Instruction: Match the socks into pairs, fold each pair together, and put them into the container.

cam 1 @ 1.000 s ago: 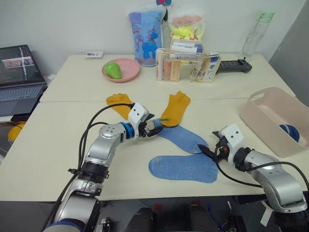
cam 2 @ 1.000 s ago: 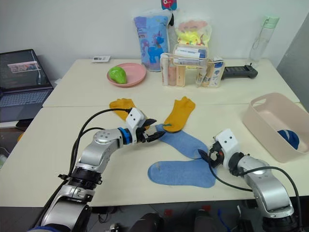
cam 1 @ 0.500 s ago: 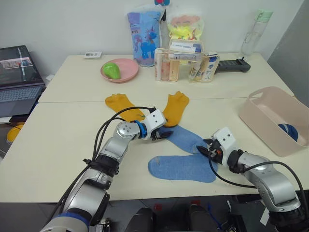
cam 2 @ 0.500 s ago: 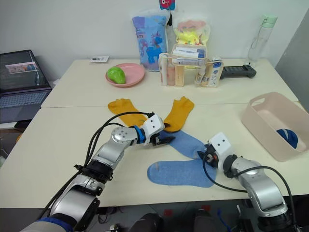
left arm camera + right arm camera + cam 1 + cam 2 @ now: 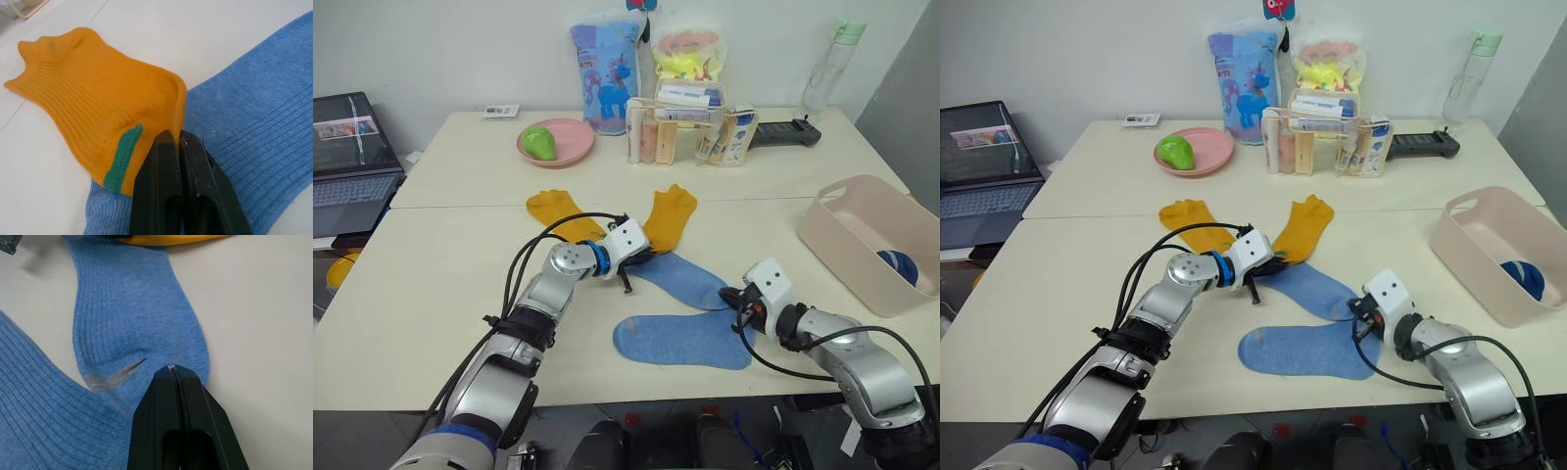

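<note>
The left gripper (image 5: 177, 139) has its jaws clenched on the edge of a mustard-yellow knit sock (image 5: 93, 103) that overlaps a light blue knit sock (image 5: 680, 277) mid-tabletop. The right gripper (image 5: 173, 372) has its jaws shut just above that blue sock's near-right end, where it overlaps a second light blue sock (image 5: 680, 339). The pale pink-beige plastic bin (image 5: 847, 235) stands far right.

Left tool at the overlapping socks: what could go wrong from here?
1. The left tool sits shut right where the yellow sock overlaps the blue sock; a pull may drag both along.
2. The right tool is shut at that blue sock's other end, beside the second blue sock; if it grips there, opposing pulls could stretch it or shift the neighbour.
3. The other yellow sock lies apart, so pairing could go wrong.
</note>
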### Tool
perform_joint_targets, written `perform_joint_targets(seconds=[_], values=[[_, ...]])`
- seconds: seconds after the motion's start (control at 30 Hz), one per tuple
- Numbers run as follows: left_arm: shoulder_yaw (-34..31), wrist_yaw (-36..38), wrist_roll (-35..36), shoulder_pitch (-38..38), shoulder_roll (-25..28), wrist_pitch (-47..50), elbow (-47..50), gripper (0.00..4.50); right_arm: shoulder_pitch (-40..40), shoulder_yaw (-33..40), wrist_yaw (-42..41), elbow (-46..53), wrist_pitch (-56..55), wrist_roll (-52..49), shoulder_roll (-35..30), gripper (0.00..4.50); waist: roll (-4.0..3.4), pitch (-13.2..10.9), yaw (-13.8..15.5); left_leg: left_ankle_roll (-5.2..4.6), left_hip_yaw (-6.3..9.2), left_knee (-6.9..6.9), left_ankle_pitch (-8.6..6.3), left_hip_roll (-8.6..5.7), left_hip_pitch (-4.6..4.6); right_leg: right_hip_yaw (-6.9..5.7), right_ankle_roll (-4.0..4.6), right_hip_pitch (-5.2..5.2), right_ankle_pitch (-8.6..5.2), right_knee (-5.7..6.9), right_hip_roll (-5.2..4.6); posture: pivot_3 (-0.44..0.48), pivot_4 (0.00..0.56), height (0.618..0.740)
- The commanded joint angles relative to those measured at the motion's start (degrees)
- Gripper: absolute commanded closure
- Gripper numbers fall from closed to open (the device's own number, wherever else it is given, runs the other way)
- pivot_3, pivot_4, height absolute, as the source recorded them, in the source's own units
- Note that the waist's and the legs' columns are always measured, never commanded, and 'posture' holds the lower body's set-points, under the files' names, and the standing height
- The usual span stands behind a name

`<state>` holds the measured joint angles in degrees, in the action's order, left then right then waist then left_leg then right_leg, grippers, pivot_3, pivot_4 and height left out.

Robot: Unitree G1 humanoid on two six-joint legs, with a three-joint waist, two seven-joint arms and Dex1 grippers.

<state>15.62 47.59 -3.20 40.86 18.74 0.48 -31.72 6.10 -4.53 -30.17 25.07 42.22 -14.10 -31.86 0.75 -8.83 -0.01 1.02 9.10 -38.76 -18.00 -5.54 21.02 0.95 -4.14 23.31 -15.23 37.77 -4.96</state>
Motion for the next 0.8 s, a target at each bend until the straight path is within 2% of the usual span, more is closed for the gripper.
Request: perform_joint_targets(seconds=[0.03, 0.13, 0.23, 0.3, 0.4, 0.63, 0.8], values=[[-1.6, 1.2, 1.9, 0.7, -0.4, -1.8, 2.2, 4.46, 1.1, 1.2, -0.7, 2.2, -1.3, 0.0, -1.1, 4.50, 0.00, 0.0, 0.0, 0.00, 0.00, 0.00, 0.00, 0.00, 0.00, -0.01, 0.00, 0.00, 0.00, 0.00, 0.00, 0.000, 0.150, 0.740], [-1.6, 1.5, 1.9, 0.7, -0.1, -1.3, 2.5, 4.46, 1.1, 1.4, -1.3, 2.7, -2.6, 0.4, -2.6, 4.50, 0.00, 0.0, 0.0, 0.00, 0.00, 0.00, 0.00, 0.00, 0.00, 0.00, 0.00, 0.00, 0.00, 0.00, 0.00, 0.000, 0.150, 0.740], [-2.1, 2.8, 2.7, 0.8, 0.4, -1.0, 2.2, 4.50, 0.1, 0.7, -7.2, 5.1, -4.2, -0.9, -7.2, 3.95, 0.00, 0.0, 0.0, 0.00, 0.00, 0.00, 0.00, -0.02, 0.01, 0.00, 0.00, 0.00, 0.00, 0.00, 0.00, 0.000, 0.150, 0.740], [-2.6, 2.6, 2.7, 1.3, 0.5, -1.2, 1.6, 4.50, -0.2, -1.5, -10.2, 5.7, -7.1, 0.9, -10.9, 3.24, 0.01, 0.0, 0.0, 0.00, 0.00, -0.01, 0.00, -0.02, 0.01, -0.02, -0.01, -0.01, 0.00, -0.02, 0.01, 0.000, 0.150, 0.740], [-4.0, 2.6, 3.3, 2.5, 1.1, -1.1, 0.7, 4.50, 0.5, -3.5, -11.7, 5.0, -9.4, 2.6, -12.9, 2.34, 0.03, 0.0, -0.1, 0.00, 0.00, -0.01, 0.00, 0.01, 0.01, -0.04, -0.01, -0.01, 0.00, -0.01, 0.02, 0.000, 0.150, 0.740], [-5.8, 3.1, 2.3, 5.8, 5.5, -5.9, -3.5, 4.50, 2.1, -5.6, -11.3, 2.5, -11.0, 4.7, -11.1, 2.34, 0.05, 0.0, -0.1, 0.00, 0.01, -0.03, 0.00, 0.02, 0.01, -0.04, -0.01, -0.01, 0.00, -0.01, 0.01, 0.000, 0.150, 0.740], [-4.4, 0.2, -2.8, 8.1, 9.0, -12.8, -11.4, 4.50, 2.3, -7.9, -12.0, -0.1, -13.5, 8.3, -11.7, 2.34, 0.05, 0.0, 0.0, 0.00, 0.02, -0.03, 0.00, -0.02, 0.02, -0.05, -0.01, -0.01, 0.00, -0.02, 0.01, 0.000, 0.150, 0.740]])
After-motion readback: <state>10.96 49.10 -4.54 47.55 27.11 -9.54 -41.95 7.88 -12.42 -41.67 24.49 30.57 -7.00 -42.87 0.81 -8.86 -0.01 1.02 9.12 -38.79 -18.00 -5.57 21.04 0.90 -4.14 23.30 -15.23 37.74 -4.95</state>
